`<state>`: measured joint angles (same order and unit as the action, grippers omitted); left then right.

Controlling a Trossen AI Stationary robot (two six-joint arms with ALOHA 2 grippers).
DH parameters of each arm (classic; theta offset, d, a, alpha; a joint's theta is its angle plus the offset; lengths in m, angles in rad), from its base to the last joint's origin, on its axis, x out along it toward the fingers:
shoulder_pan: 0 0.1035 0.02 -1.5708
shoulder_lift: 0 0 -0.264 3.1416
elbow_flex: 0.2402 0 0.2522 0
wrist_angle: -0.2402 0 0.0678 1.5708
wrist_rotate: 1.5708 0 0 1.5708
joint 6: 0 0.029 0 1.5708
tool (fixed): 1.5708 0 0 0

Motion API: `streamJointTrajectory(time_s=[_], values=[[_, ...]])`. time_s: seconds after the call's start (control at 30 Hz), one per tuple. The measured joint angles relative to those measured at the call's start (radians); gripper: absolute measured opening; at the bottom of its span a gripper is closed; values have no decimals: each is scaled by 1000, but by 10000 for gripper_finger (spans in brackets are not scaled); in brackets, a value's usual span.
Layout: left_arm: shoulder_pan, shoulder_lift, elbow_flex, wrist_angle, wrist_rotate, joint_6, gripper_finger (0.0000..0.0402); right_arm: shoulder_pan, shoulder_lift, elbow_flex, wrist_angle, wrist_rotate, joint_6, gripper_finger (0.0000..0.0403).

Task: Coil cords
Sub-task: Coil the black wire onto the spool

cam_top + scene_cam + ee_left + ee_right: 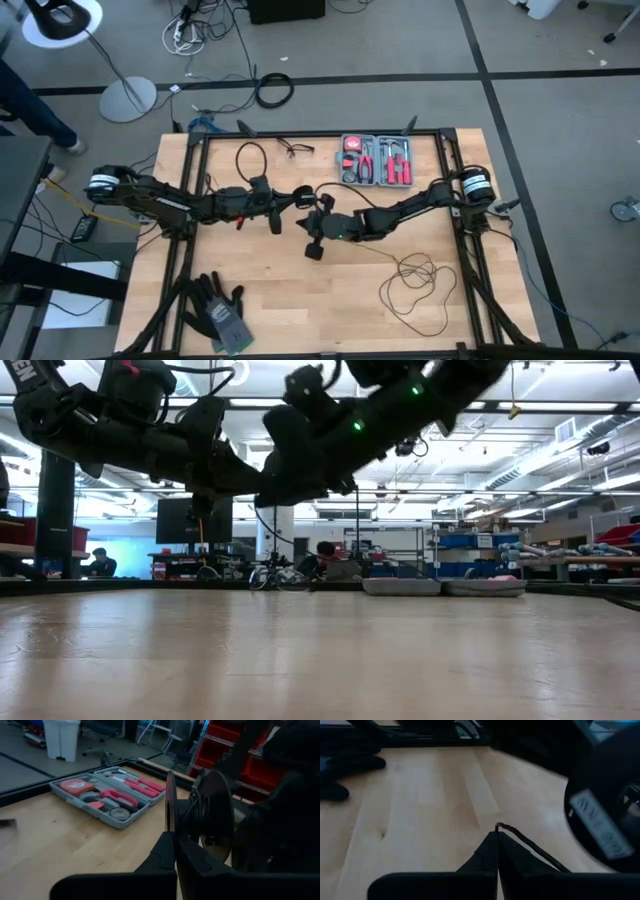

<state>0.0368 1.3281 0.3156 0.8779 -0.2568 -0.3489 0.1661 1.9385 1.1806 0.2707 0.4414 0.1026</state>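
Note:
The cord is a very thin black cable. Most of it lies in loose loops (415, 285) on the wooden table at the near right, and one strand (375, 250) runs from them to my right gripper (312, 224) at mid-table. That gripper (497, 834) is shut on the cord near its end. Just beyond it my left gripper (303, 197) is shut on a round black reel (212, 815), made of two discs with cable between them. The reel (602, 820) also shows close beside my right fingers. My left gripper (176, 842) pinches the rim of the reel's thinner disc (170, 822) between its two fingers, coming nearly level from the table's left. The reel stands on edge, lifted clear of the table. My right gripper pinches the thin cord (501, 826) at its fingertips, close to the cord's free end, slanting down from the table's right. A short stub sticks out past the tips and the cord trails back slack under the gripper (540, 851).
A grey case of red-handled tools (375, 160) lies at the far middle, with a glasses-like wire item (293, 148) and another black cable loop (250, 158) to its left. Dark gloves (218, 310) lie at the near left. Bare wood (320, 310) shows at the near middle.

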Motion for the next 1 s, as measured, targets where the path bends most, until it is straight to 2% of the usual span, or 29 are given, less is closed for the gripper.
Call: streamJointTrajectory(time_s=[0.23,0.33,0.43,0.57,0.73,0.93,1.0], values=[[0,0,0,3,-8,2,1,10,0,29,-211,14,94,0],[0,0,0,9,-7,6,1,36,-1,-1,-268,84,172,0],[0,0,0,9,-7,9,1,79,-2,-52,-249,179,208,0],[0,0,0,11,-7,9,1,115,-7,-119,-176,192,273,0],[0,0,0,17,-6,6,1,128,-7,-237,9,218,346,0],[0,0,0,17,0,-1,1,128,-7,-418,478,231,341,2],[0,0,0,17,1,-2,1,124,-7,-457,585,225,322,1]])
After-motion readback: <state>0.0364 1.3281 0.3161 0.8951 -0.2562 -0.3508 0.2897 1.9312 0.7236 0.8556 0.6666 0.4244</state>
